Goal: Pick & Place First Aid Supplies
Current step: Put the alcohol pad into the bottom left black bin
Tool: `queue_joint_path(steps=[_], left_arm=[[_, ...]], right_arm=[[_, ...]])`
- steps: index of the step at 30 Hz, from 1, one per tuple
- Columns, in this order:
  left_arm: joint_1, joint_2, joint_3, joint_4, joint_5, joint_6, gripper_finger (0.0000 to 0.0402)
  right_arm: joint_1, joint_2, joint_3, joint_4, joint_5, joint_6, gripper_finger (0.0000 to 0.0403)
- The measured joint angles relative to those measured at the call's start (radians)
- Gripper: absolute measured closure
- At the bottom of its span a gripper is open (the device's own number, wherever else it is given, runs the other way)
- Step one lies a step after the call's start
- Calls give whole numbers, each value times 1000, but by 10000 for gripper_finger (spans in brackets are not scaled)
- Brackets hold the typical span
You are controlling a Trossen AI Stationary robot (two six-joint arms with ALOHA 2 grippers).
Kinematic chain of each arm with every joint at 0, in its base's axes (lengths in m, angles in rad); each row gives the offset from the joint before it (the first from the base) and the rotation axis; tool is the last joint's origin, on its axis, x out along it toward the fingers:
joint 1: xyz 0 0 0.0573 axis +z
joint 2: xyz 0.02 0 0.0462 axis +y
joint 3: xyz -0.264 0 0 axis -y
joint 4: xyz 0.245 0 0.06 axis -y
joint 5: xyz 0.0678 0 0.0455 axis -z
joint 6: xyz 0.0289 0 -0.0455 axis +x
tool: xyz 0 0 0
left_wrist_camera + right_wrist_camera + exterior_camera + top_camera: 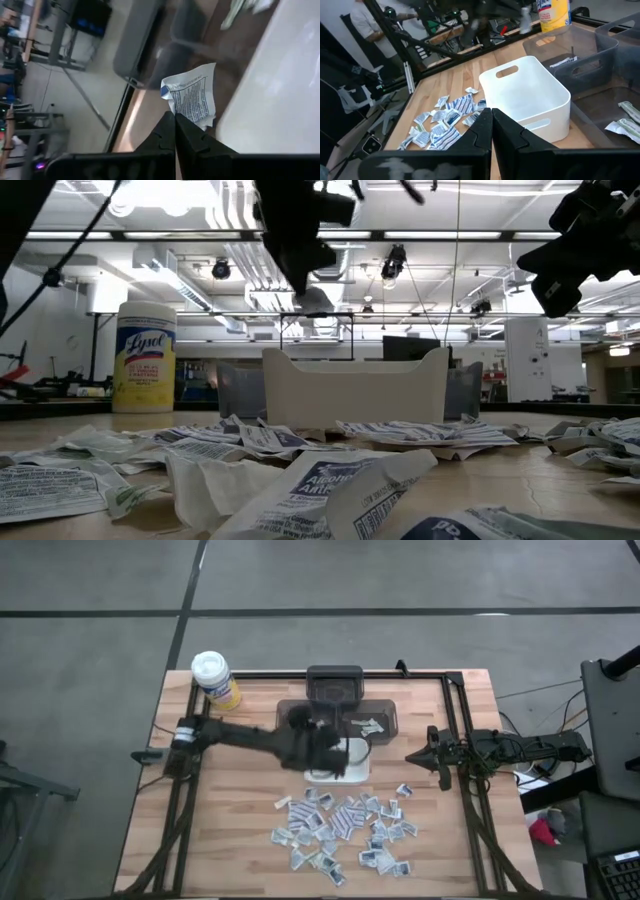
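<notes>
Many small white and bluish first aid packets [340, 830] lie spread on the wooden table's near half, and also show in the low view [330, 480]. My left gripper [322, 755] is above the white tray [362, 772] at the table's middle, shut on one white packet with blue print [192, 95]. In the low view that packet [315, 300] hangs over the tray [355, 385]. My right gripper [408, 757] waits shut at the table's right side, its fingers [492, 112] touching nothing. My left gripper pinches the packet by one edge [181, 114] between its two shut fingers. The fingers slant downward from the table's left side. The packet sticks out beyond the fingertips, lifted clear of the table and hanging above the tray's left rim.
Dark grey bins [335, 690] stand behind the tray, and one of them holds a few packets [368, 725]. A yellow canister with a white lid [215, 680] stands at the far left corner. A black frame rail [455, 720] runs along the right side. A person [362, 20] stands beyond the table.
</notes>
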Motion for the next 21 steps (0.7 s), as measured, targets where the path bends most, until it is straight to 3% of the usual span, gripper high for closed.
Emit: queue_joint_path(steps=[4,15,21], left_arm=[[99,-1,0,1,98,126,402],[337,-19,-2,48,558,500,402],[433,-19,-13,57,704,621,402]], right_arm=[[0,0,0,-1,0,0,394],[0,0,0,-4,61,0,394],[0,0,0,-4,82,0,394]])
